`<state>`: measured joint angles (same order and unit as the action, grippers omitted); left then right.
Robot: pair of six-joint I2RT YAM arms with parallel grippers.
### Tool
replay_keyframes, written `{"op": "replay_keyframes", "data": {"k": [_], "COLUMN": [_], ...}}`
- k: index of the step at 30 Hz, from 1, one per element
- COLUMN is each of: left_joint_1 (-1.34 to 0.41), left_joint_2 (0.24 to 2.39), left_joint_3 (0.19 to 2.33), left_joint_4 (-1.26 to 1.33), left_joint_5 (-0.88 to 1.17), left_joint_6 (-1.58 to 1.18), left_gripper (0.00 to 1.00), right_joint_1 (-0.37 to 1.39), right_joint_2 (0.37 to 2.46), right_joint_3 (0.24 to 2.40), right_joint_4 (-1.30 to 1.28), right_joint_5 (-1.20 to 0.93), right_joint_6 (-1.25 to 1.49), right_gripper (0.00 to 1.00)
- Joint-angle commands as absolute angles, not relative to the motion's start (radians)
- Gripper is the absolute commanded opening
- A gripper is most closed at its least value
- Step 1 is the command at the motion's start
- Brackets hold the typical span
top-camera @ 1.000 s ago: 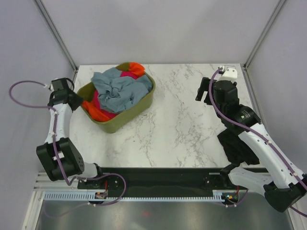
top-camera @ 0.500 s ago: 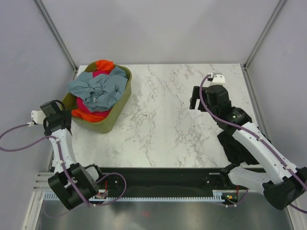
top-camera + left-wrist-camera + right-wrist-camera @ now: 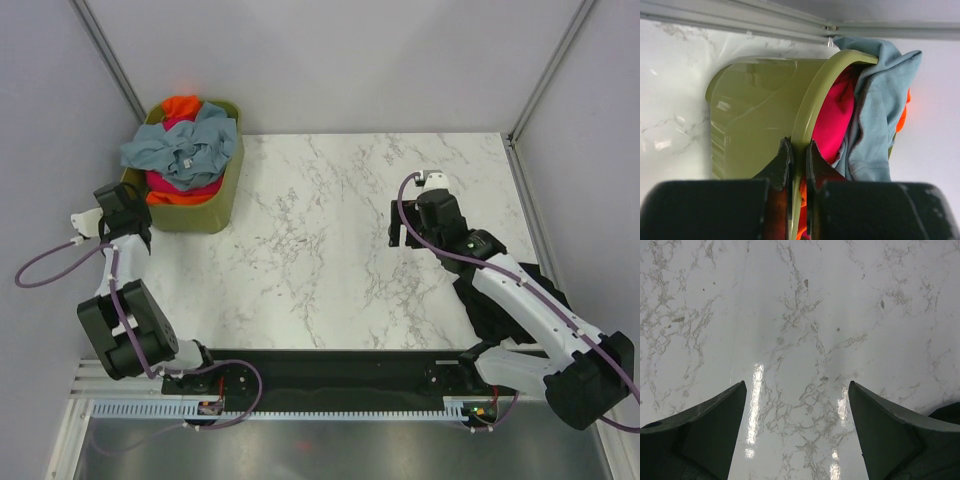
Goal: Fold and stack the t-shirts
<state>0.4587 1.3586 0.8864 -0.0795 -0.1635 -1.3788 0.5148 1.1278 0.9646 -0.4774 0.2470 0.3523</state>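
Left claw clamped on basket, dragged far-left

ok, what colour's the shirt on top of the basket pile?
Light grey-blue. The shirt atop the basket shows best in the top external view.

The t-shirts lie heaped in the basket at the far-left corner of the table.

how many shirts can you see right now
4: grey-blue shirt topping the basket, pink shirt and orange shirt beneath it, black shirt lying apart at the near right. More may be hidden in the basket.
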Motion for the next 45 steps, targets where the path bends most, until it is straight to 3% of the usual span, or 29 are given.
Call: {"op": "replay_keyframes", "data": {"k": [1, 8, 11, 13, 14, 15, 16, 17, 18, 25, 30, 37, 43, 44, 45], "left_joint_1": [0.462, 0.471, 0.471, 0.471, 0.474, 0.485, 0.500, 0.535, 0.546, 0.552, 0.526, 0.451, 0.426, 0.426, 0.426], "left_joint_2": [1.469, 1.483, 1.479, 1.499, 1.503, 1.508, 1.506, 1.500, 1.488, 1.203, 1.054, 0.891, 0.727, 0.715, 0.692], "left_joint_3": [0.959, 1.087, 1.092, 1.092, 1.089, 1.091, 1.104, 1.108, 1.109, 0.990, 0.979, 0.869, 0.778, 0.775, 0.761], "left_joint_4": [-0.005, -0.008, -0.027, -0.032, -0.035, -0.049, -0.064, -0.077, -0.095, -0.164, -0.224, -0.262, -0.310, -0.320, -0.328], "left_joint_5": [-0.265, -0.449, -0.436, -0.408, -0.388, -0.361, -0.318, -0.222, -0.183, -0.181, -0.098, 0.185, 0.300, 0.305, 0.317], "left_joint_6": [-1.551, -1.373, -1.411, -1.417, -1.417, -1.414, -1.410, -1.381, -1.358, -1.132, -0.939, -0.856, -0.784, -0.773, -0.755], "left_gripper": [0.02, 0.02, 0.02, 0.08, 0.17, 0.46, 0.67, 0.94, 1.00, 1.00, 1.00, 0.99, 1.00, 1.00, 1.00], "right_joint_1": [0.515, 0.514, 0.517, 0.517, 0.517, 0.515, 0.515, 0.515, 0.517, 0.438, 0.209, 0.146, 0.124, 0.123, 0.115], "right_joint_2": [1.146, 1.141, 1.178, 1.201, 1.203, 1.203, 1.197, 1.192, 1.184, 1.183, 1.184, 1.235, 1.264, 1.275, 1.304], "right_joint_3": [0.960, 0.950, 0.960, 0.974, 0.979, 0.983, 0.992, 0.997, 1.000, 1.017, 0.896, 0.721, 0.670, 0.664, 0.652], "right_joint_4": [-0.434, -0.448, -0.445, -0.445, -0.446, -0.454, -0.462, -0.465, -0.468, -0.650, -0.641, -0.603, -0.578, -0.566, -0.546], "right_joint_5": [0.224, 0.226, 0.216, 0.213, 0.216, 0.225, 0.232, 0.238, 0.248, 0.621, 0.316, 0.275, 0.270, 0.265, 0.244], "right_joint_6": [0.331, 0.324, 0.325, 0.325, 0.325, 0.327, 0.328, 0.328, 0.331, 0.529, 0.567, 0.626, 0.683, 0.686, 0.687], "right_gripper": [0.91, 0.94, 0.93, 0.98, 0.98, 0.98, 0.98, 0.98, 0.98, 0.98, 0.98, 0.98, 0.98, 0.96, 0.81]}}
